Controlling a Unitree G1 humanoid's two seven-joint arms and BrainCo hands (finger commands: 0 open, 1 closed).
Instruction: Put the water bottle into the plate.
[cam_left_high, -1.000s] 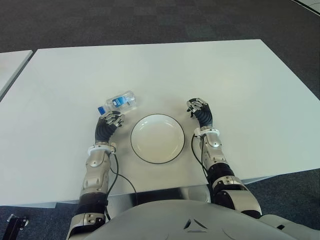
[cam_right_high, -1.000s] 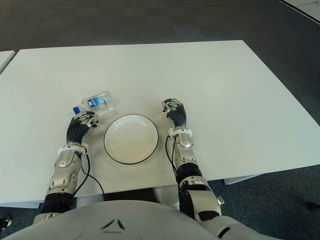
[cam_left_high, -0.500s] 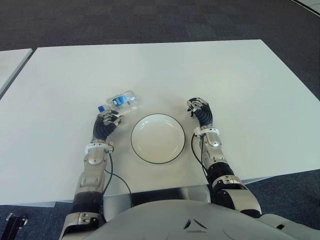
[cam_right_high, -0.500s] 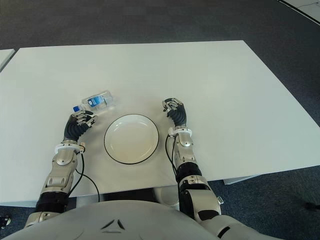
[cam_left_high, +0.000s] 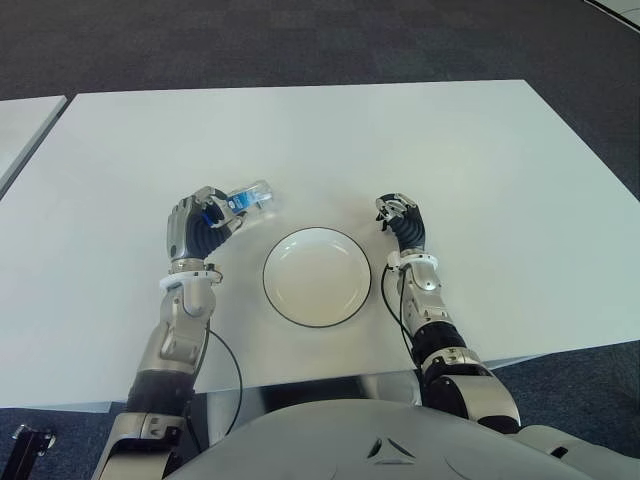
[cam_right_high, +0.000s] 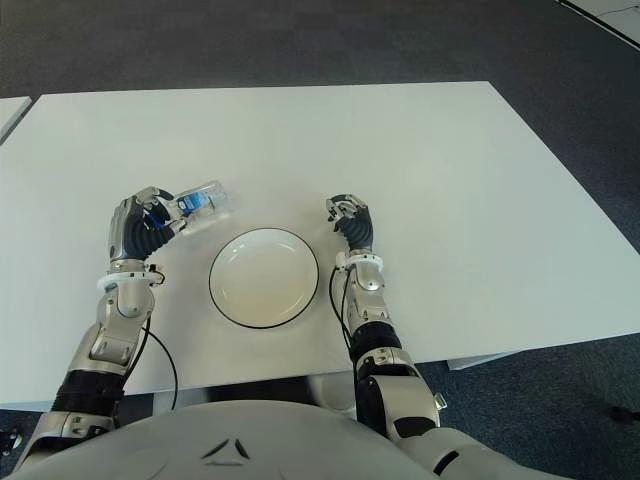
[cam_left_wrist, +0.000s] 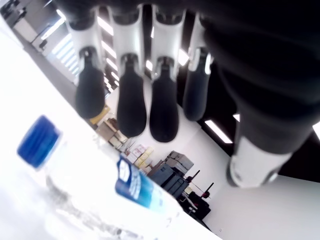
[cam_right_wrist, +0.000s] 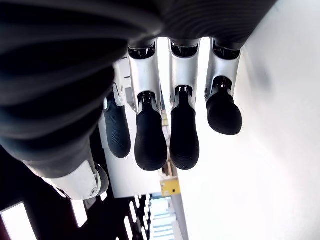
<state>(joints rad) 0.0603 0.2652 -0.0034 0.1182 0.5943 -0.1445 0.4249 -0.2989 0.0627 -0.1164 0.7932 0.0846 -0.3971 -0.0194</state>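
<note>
The clear water bottle (cam_left_high: 250, 198) lies on its side on the white table (cam_left_high: 400, 140), beyond and to the left of the plate. Its blue cap (cam_left_wrist: 37, 141) and blue label (cam_left_wrist: 135, 185) show in the left wrist view. The white plate (cam_left_high: 316, 277) with a dark rim holds nothing. My left hand (cam_left_high: 203, 222) is raised at the bottle's cap end. Its fingers (cam_left_wrist: 131, 100) hang mostly closed above the bottle with a gap between them and it. My right hand (cam_left_high: 400, 215) shows just right of the plate, fingers (cam_right_wrist: 150, 135) relaxed and holding nothing.
The table's front edge (cam_left_high: 330, 378) runs close to my body. A second white table (cam_left_high: 20, 125) stands at the far left across a gap. Dark carpet (cam_left_high: 300, 40) lies beyond the table. A black cable (cam_left_high: 228, 350) hangs beside my left forearm.
My left hand has lifted and turned at the bottle's cap end. The bottle, the plate and the right hand have not moved.
</note>
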